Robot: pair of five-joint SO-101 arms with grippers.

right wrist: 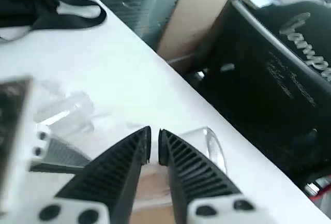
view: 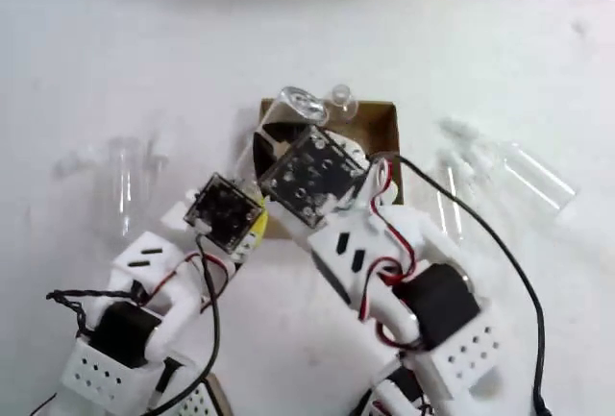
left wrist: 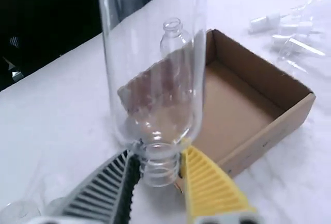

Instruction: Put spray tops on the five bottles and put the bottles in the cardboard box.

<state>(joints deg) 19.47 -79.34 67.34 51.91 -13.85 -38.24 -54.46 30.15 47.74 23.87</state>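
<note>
My left gripper [left wrist: 158,158] is shut on the threaded neck of a clear bottle [left wrist: 155,63], which stands out from the grey and yellow fingers [left wrist: 207,182] with its base away from me, over the near corner of the cardboard box [left wrist: 269,131]. From above, the bottle's base [view: 298,105] shows at the box's [view: 377,130] far left corner, and my left gripper [view: 248,214] sits at the box's left side. My right gripper [right wrist: 154,140] is shut with nothing seen between its black fingers, just short of that base [right wrist: 213,146]. A second open-necked bottle [view: 341,99] stands by the far rim.
Clear bottles [view: 125,181] lie left of the box. More bottles [view: 538,178] and white spray tops [view: 459,142] lie to its right. The right arm [view: 384,262] covers most of the box. The table's far edge meets dark chairs [right wrist: 274,94].
</note>
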